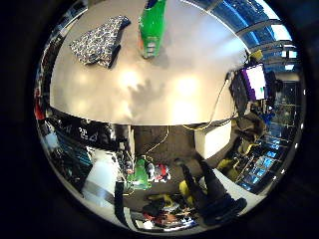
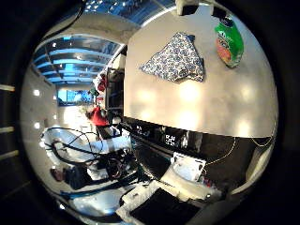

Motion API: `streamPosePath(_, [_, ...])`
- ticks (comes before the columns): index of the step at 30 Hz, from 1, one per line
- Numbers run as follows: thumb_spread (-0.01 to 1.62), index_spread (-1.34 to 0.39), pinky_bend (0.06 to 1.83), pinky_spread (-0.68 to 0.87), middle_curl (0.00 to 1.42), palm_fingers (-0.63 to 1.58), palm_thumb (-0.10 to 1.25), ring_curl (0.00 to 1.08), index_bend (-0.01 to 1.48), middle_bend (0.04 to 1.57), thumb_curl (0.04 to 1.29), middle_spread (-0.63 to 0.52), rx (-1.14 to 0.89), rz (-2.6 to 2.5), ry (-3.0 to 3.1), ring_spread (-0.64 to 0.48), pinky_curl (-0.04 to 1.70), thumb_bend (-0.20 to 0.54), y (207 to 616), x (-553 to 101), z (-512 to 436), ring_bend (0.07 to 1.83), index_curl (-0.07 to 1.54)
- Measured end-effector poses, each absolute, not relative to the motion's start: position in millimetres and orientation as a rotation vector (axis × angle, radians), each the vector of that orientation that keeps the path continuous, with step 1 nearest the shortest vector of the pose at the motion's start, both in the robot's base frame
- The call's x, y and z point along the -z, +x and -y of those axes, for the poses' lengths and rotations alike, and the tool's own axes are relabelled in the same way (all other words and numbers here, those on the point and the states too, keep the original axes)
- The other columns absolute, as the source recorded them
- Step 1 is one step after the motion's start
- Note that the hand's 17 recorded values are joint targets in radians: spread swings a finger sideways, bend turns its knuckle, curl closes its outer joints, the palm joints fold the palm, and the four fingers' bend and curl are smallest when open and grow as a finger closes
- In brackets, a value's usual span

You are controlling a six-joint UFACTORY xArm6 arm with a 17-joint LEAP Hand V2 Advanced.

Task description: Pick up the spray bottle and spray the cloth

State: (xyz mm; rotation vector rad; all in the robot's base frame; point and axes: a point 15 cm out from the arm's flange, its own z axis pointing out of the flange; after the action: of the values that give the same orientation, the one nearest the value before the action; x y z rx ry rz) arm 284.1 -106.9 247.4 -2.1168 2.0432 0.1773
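Here, 1 green plastic spray bottle (image 2: 229, 43) stands upright near 1 folded blue-and-white patterned cloth (image 2: 176, 59) on the pale tabletop (image 2: 211, 101); finger state cannot be told.

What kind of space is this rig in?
Probably a lab or workshop in an office-like building: a pale table holding a green bottle and patterned cloth, a lit monitor beside it, and ceiling lights overhead.
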Motion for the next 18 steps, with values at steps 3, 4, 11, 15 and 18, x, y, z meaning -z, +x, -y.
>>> streamPosePath(3, [1.04,-0.32,0.32,0.43,0.34,0.20,0.38,0.26,0.16,0.20,0.26,0.01,-0.177,-2.043,-2.117,0.16,0.30,-0.025,284.0,-247.4,107.0,0.22,0.28])
streamPosePath(4, [1.04,-0.32,0.32,0.43,0.34,0.20,0.38,0.26,0.16,0.20,0.26,0.01,-0.177,-2.043,-2.117,0.16,0.30,-0.025,284.1,-247.4,106.9,0.22,0.28])
streamPosePath(11, [1.04,-0.32,0.32,0.43,0.34,0.20,0.38,0.26,0.16,0.20,0.26,0.01,-0.177,-2.043,-2.117,0.16,0.30,-0.025,284.1,-247.4,106.9,0.22,0.28])
streamPosePath(15, [1.04,-0.32,0.32,0.43,0.34,0.20,0.38,0.26,0.16,0.20,0.26,0.01,-0.179,-2.045,-2.115,0.16,0.30,-0.025,283.9,-247.0,107.3,0.22,0.28])
streamPosePath(18, [1.04,-0.32,0.32,0.43,0.34,0.20,0.38,0.26,0.16,0.20,0.26,0.01,-0.182,-2.056,-2.095,0.16,0.30,-0.025,284.3,-246.7,110.0,0.22,0.28])
